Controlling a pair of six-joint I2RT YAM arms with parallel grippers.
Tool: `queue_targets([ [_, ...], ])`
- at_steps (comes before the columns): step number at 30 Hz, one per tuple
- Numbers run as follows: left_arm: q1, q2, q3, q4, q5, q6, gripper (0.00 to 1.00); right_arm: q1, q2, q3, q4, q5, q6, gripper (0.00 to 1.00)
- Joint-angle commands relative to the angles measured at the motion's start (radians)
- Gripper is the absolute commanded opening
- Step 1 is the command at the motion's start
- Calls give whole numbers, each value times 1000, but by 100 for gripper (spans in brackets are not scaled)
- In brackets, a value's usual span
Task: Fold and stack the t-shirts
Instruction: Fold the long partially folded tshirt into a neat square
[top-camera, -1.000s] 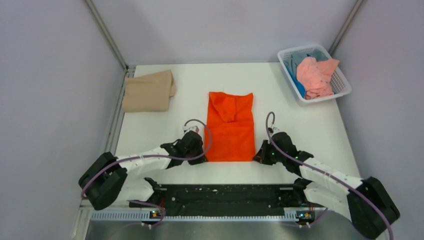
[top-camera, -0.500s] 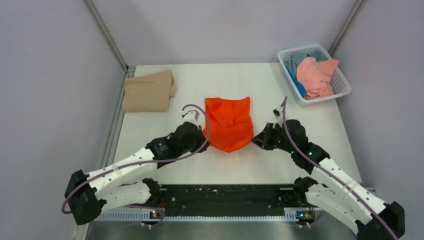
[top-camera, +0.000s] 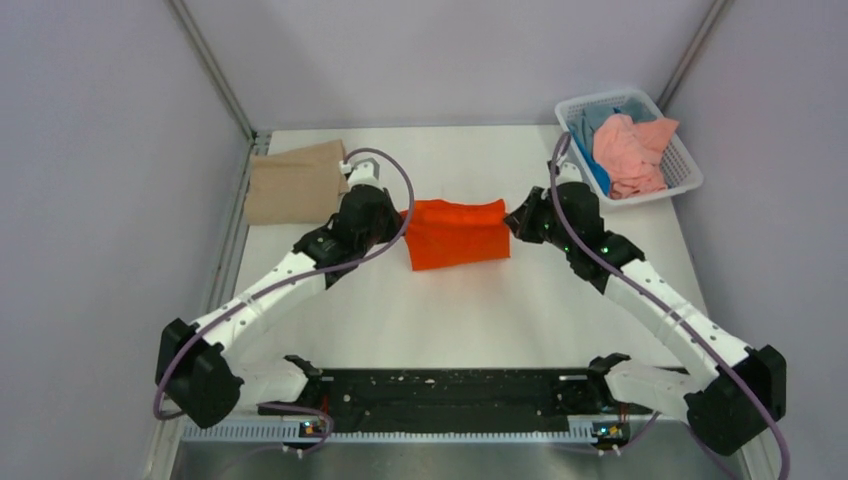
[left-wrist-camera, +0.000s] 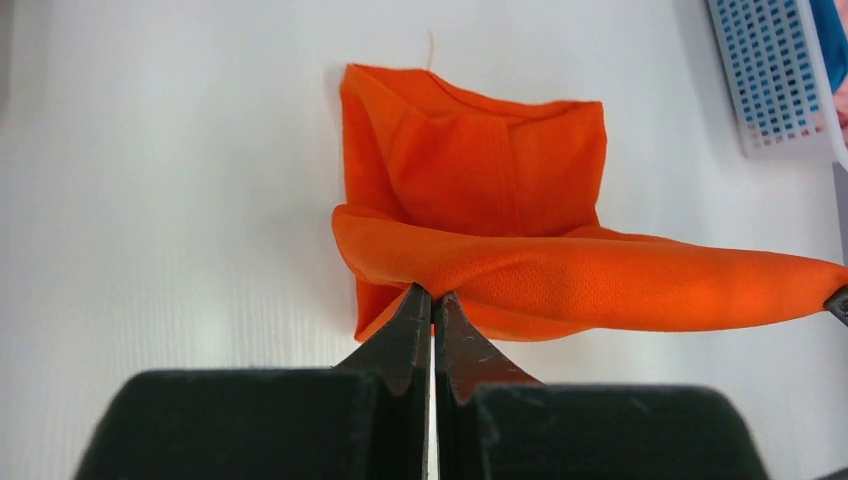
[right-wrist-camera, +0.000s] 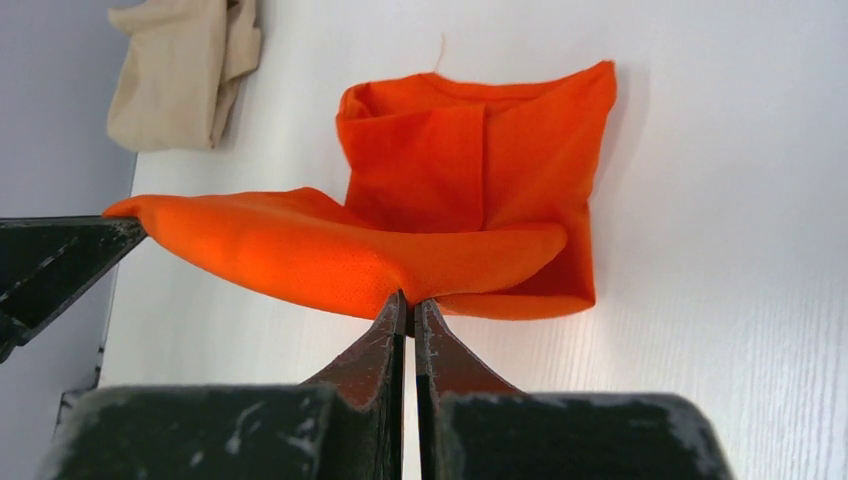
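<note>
The bright orange t-shirt (top-camera: 456, 232) lies mid-table, its near hem lifted and carried back over its far part. My left gripper (top-camera: 403, 213) is shut on the hem's left corner, seen in the left wrist view (left-wrist-camera: 432, 291) pinching orange cloth (left-wrist-camera: 560, 280). My right gripper (top-camera: 508, 214) is shut on the right corner, seen in the right wrist view (right-wrist-camera: 410, 297) pinching the orange cloth (right-wrist-camera: 330, 255). The hem hangs stretched between both grippers above the lower layer. A folded tan-beige t-shirt (top-camera: 293, 183) lies at the far left. Salmon-pink (top-camera: 626, 153) and blue (top-camera: 597, 172) t-shirts lie in the basket.
The white lattice basket (top-camera: 685, 165) stands at the far right corner. Metal frame posts and grey walls enclose the table. The beige shirt sits close to my left arm's wrist. Bare white table (top-camera: 470, 320) lies between the shirt and the arm bases.
Both grippers have carried the orange shirt's near hem away from the bases, up and over toward its far edge. The shirt's visible length has shrunk to about half.
</note>
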Motion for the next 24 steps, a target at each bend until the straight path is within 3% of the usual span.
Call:
queue_targets([
  [1,84,123,127,60,34,68,0,-80,100,101,99,8,-67,0],
  [18,268,630,470,26,233,108,0,-192,547,291,227,4,-111,0],
  [24,298,816,593,-37,209,80,0,-226,740,376,264,-70,-111,0],
])
